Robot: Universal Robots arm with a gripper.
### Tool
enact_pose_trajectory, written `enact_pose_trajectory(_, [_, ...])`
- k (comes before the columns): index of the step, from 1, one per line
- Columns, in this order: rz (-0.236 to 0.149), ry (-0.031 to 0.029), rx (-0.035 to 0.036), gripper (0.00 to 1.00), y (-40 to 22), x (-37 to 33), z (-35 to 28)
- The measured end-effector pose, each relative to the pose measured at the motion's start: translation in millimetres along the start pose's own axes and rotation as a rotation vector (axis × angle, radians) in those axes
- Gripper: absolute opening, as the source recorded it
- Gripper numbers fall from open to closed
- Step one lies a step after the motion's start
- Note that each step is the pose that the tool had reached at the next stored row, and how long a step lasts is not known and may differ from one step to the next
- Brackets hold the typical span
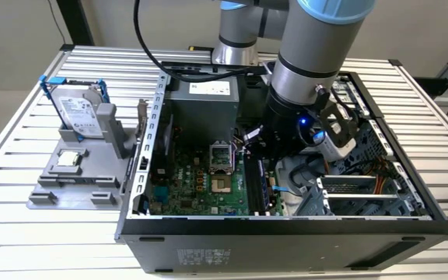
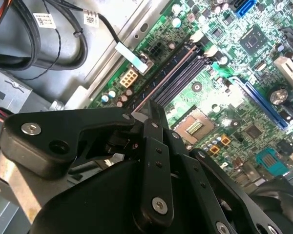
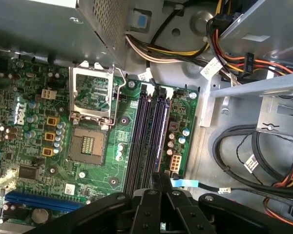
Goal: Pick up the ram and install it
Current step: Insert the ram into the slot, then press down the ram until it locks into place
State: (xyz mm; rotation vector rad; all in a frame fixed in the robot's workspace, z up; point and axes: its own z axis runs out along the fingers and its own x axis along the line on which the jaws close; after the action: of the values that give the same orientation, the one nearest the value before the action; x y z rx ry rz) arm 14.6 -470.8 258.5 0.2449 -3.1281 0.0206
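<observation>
My fingers [image 3: 149, 204] are drawn almost together, leaving just a thin gap. In both wrist views the end of the ram [image 3: 161, 131] runs straight into that gap, so I read the gripper [image 3: 159, 176] as clamped on the stick. The ram [image 2: 168, 70] stands on edge, a long dark strip with a reddish line along it. It lies in line with the black memory slots [image 3: 139, 131], over the one farthest from the CPU socket [image 3: 90, 146]. I cannot tell whether it is seated in that slot or only resting over it.

In the exterior view the arm [image 1: 310, 64] reaches down into the open computer case [image 1: 286, 233], and the gripper [image 1: 265, 143] is low over the green motherboard [image 1: 200, 181]. The ram [image 1: 254, 181] shows there as a dark strip running from the gripper toward the near wall of the case, just to the exterior view's right of the socket. The power supply [image 1: 208, 96] sits at the far end of the case, and bundled cables [image 3: 185, 48] run from it.

Well apart, on the slatted table [image 1: 21, 245] at the exterior view's left, a grey holder [image 1: 68, 186] carries a silver hard drive [image 1: 76, 108] with blue rails, standing upright. A small square chip [image 1: 68, 157] lies flat nearer to the exterior camera.
</observation>
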Motion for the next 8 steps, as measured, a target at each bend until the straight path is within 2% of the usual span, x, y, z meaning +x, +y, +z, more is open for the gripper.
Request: enact_pose_trajectory(8, [-0.038,-0.0007,0.0003,0.0,0.0,0.0,-0.1])
